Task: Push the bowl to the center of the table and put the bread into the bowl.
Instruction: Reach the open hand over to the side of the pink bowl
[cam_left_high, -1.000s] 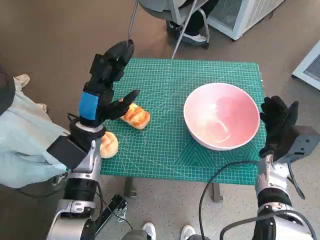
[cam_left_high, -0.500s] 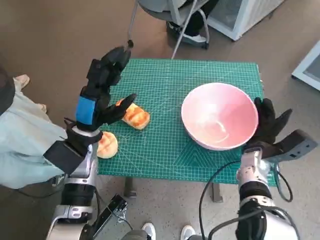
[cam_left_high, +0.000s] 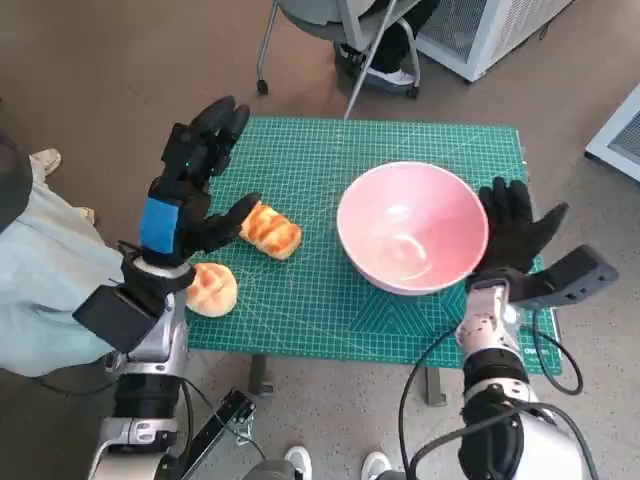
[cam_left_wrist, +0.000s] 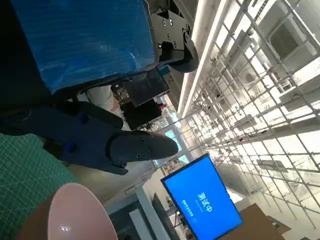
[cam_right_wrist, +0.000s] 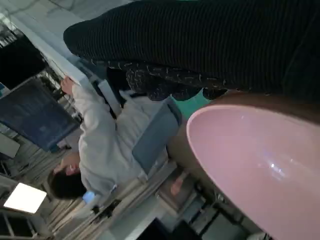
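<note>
Pink bowl (cam_left_high: 412, 227) on worktop (cam_left_high: 320, 310), right of middle; hard, smooth, likely slides easy. Right hand (cam_left_high: 512, 232) flat on its side, fingers spread. Bread (cam_left_high: 268, 230) soft; squeeze gently. Left hand (cam_left_high: 190, 180) spread, holding nothing.

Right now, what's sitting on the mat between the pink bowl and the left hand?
In the head view, a glazed bread roll lies between the pink bowl and the left hand, close by the hand's thumb. Bare green mat separates it from the bowl.
</note>
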